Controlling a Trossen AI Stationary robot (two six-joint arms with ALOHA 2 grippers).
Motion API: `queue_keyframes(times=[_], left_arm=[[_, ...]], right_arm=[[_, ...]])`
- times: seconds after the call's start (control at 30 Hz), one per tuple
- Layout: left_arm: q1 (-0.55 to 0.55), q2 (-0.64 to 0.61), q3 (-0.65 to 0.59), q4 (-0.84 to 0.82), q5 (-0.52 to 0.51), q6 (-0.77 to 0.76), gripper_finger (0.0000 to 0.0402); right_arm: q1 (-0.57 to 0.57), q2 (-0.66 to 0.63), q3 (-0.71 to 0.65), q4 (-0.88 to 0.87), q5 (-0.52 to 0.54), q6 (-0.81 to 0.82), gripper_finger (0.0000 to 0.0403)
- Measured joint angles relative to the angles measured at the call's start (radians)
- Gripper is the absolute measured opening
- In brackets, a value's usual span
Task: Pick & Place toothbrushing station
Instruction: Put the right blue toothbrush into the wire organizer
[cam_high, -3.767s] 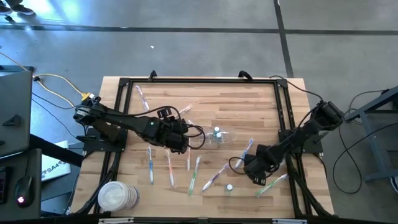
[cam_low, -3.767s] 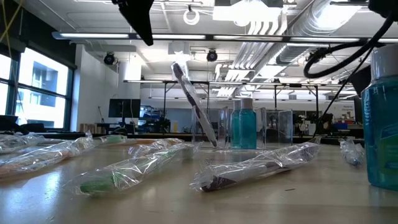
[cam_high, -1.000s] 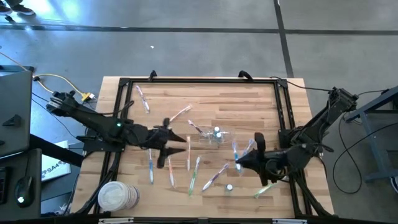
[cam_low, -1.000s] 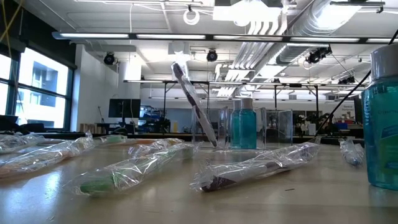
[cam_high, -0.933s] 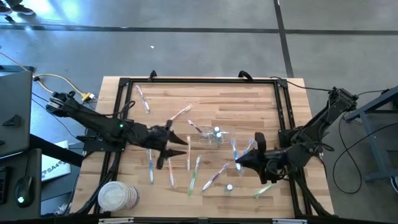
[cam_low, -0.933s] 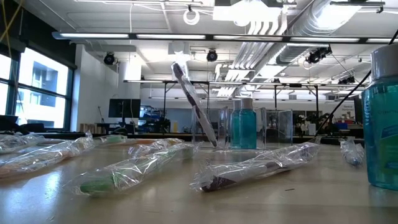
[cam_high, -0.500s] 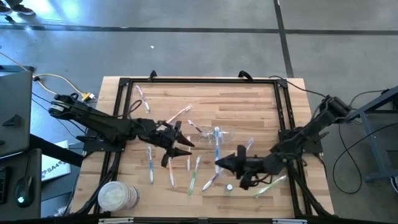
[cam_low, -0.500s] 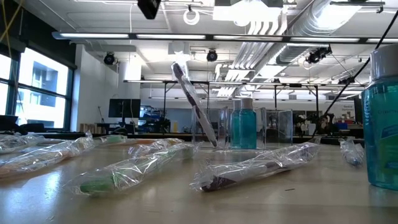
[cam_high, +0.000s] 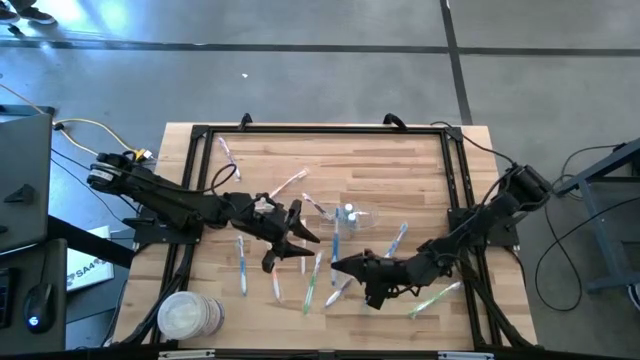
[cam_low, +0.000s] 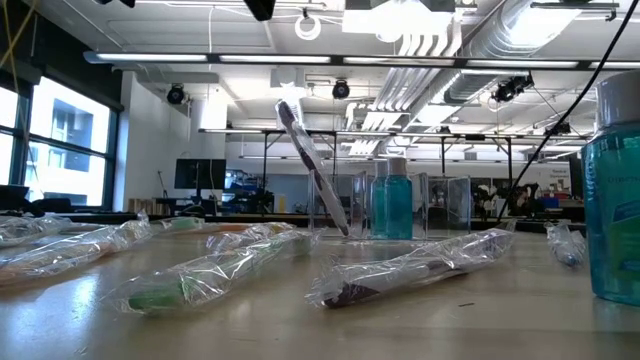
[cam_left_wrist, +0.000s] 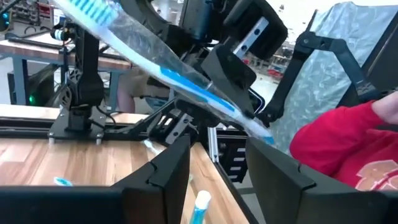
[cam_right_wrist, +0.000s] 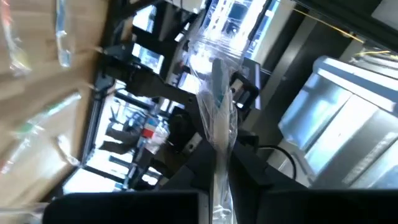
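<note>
we reach in from both sides, our left gripper (cam_high: 296, 238) over the middle of the table with its fingers parted. our right gripper (cam_high: 338, 263) sits just beside it, lower down, its fingers closed tight.

Seen from above, your worktop (cam_high: 400, 170) is evenly and brightly lit, with only faint, soft shadows beneath the arms; the grey floor (cam_high: 300, 70) shows pale glare at the upper left corner. At table height, ceiling strip lights (cam_low: 300, 57) and windows (cam_low: 60, 130) supply the light; the nearest wrapped toothbrushes (cam_low: 200, 275) are soft, out of focus, and their plastic glints. Your left wrist view is sharp but bright behind. Your right wrist view is slightly soft, with blown highlights on a wrapped toothbrush (cam_right_wrist: 221, 134).
</note>
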Motion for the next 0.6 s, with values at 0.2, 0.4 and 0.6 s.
queue_keyframes(times=[0.2, 0.4, 0.6], left_arm=[[0.01, 0.001, 0.0, 0.008, -0.007, 0.009, 0.0157], [0.052, 0.01, 0.0, 0.023, -0.006, 0.024, 0.0157], [0.065, 0.074, 0.001, 0.134, 0.027, 0.031, 0.0157]], right_arm=[[-0.022, 0.003, 0.0, -0.013, -0.048, -0.007, 0.002], [-0.048, 0.003, 0.0, -0.022, -0.106, 0.002, 0.002], [-0.074, 0.003, 0.0, -0.055, -0.102, 0.051, 0.002]])
